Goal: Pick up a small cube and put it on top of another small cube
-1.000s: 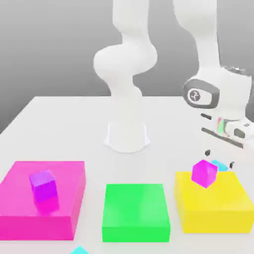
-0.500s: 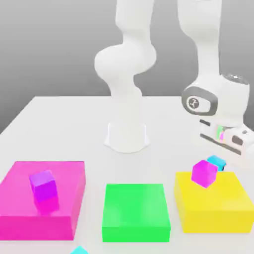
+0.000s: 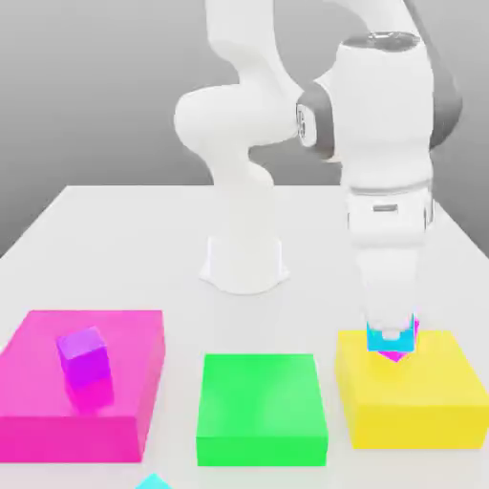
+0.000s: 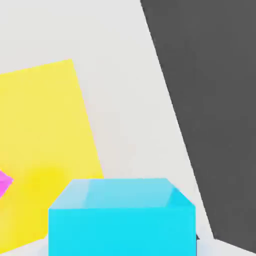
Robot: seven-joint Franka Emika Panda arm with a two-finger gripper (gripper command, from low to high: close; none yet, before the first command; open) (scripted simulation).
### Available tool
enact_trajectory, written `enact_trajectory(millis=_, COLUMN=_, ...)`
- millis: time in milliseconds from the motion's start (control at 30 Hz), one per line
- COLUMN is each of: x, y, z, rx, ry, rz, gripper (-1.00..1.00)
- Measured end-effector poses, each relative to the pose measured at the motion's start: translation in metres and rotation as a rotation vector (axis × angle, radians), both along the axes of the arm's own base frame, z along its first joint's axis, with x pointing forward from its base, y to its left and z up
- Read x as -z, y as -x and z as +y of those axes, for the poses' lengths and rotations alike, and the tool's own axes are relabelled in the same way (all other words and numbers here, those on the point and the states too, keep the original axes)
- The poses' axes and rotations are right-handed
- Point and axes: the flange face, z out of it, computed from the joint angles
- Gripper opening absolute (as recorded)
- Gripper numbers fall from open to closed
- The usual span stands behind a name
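The gripper (image 3: 393, 329) points straight down, clamped on the cyan cube (image 3: 391, 335), which sits between its fingertips. Off to the side of the gripper, the magenta cube (image 3: 393, 354) peeks out from behind the cyan one, resting tilted on the yellow block (image 3: 411, 392). Whether the two cubes touch is unclear. Beside the gripper on the bench (image 3: 124, 248) lies a green block (image 3: 260, 406); farther off, a purple cube (image 3: 84, 357) sits on a pink block (image 3: 38, 401).

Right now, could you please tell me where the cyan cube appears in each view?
Exterior view: the cyan cube sits under the gripper, in front of the magenta cube.
Hand view: it fills the near foreground.
Shared landmark: the yellow block.
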Motion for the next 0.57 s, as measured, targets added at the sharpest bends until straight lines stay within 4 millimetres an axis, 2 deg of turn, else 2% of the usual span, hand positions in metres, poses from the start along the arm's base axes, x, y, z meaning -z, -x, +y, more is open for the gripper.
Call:
enact_trajectory(millis=67, x=-0.009, y=-0.006, z=-0.049, rx=0.136, ry=-0.010, rz=0.013, gripper=-1.00)
enact_trajectory(millis=167, x=-0.012, y=0.002, z=-0.124, rx=0.326, ry=-0.002, rz=0.053, gripper=-1.00)
enact_trajectory(millis=267, x=-0.007, y=0.028, z=-0.200, rx=0.520, ry=0.017, rz=0.112, gripper=-1.00)
enact_trajectory(millis=333, x=0.012, y=0.053, z=-0.251, rx=0.648, ry=0.046, rz=0.170, gripper=-1.00)
enact_trajectory(millis=367, x=0.027, y=0.062, z=-0.267, rx=0.691, ry=0.055, rz=0.191, gripper=-1.00)
enact_trajectory(millis=400, x=0.041, y=0.066, z=-0.276, rx=0.712, ry=0.059, rz=0.201, gripper=-1.00)
enact_trajectory(millis=467, x=0.069, y=0.072, z=-0.283, rx=0.731, ry=0.066, rz=0.208, gripper=-1.00)
enact_trajectory(millis=500, x=0.075, y=0.073, z=-0.284, rx=0.734, ry=0.068, rz=0.210, gripper=1.00)
enact_trajectory(millis=567, x=0.075, y=0.073, z=-0.284, rx=0.734, ry=0.068, rz=0.210, gripper=1.00)
